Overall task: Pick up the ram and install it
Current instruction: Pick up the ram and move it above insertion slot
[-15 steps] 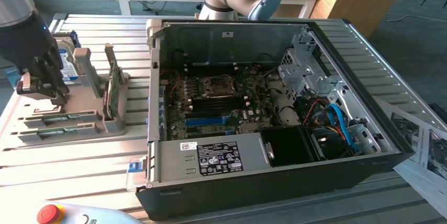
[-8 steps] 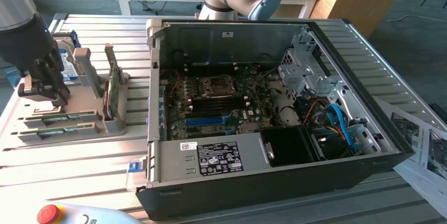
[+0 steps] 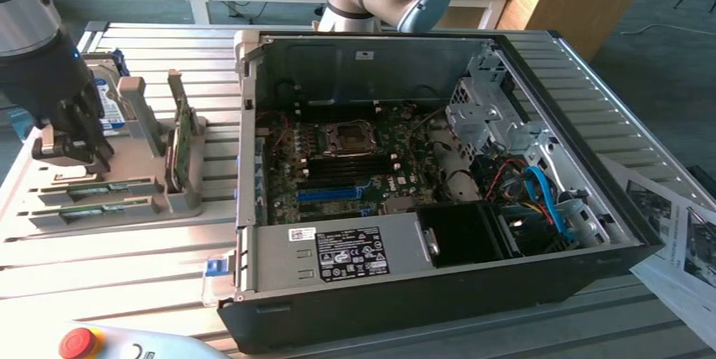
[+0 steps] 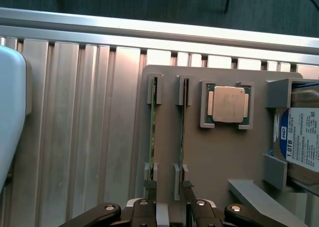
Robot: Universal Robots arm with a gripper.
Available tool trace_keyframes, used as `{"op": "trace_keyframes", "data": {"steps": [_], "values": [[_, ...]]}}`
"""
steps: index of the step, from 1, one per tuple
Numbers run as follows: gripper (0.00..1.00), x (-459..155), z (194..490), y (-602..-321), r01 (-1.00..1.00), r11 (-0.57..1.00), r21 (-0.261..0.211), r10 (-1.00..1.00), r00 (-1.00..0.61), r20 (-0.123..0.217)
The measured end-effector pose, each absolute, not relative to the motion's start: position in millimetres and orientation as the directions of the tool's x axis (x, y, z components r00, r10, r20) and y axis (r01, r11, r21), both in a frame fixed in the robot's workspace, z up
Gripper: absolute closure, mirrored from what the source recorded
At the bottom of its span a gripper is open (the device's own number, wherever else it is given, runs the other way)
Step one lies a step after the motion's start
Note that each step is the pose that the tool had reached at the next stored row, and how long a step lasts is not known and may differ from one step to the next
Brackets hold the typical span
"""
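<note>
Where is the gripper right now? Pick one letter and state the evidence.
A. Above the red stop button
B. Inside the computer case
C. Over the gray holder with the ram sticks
C: the gripper hangs over the gray holder at the exterior view's left, outside the computer case, with the ram sticks standing in their slots.

cut off by the edge: hard drive (image 4: 301, 142) label and gripper (image 4: 169, 185) body. seen edge-on, with both flat faces hidden from the wrist view: the ram (image 4: 152, 132).
</note>
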State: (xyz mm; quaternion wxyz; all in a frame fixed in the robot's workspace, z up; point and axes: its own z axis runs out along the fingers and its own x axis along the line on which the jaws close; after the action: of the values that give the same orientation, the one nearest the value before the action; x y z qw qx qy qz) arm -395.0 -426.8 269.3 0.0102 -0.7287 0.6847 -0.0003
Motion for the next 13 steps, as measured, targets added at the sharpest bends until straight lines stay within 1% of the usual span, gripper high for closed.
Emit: {"op": "trace_keyframes", "data": {"steps": [13], "values": [[0.68, -395.6, 259.3, -426.8, -0.998, -0.062, -0.015, -0.998, 0.062, -0.014]]}}
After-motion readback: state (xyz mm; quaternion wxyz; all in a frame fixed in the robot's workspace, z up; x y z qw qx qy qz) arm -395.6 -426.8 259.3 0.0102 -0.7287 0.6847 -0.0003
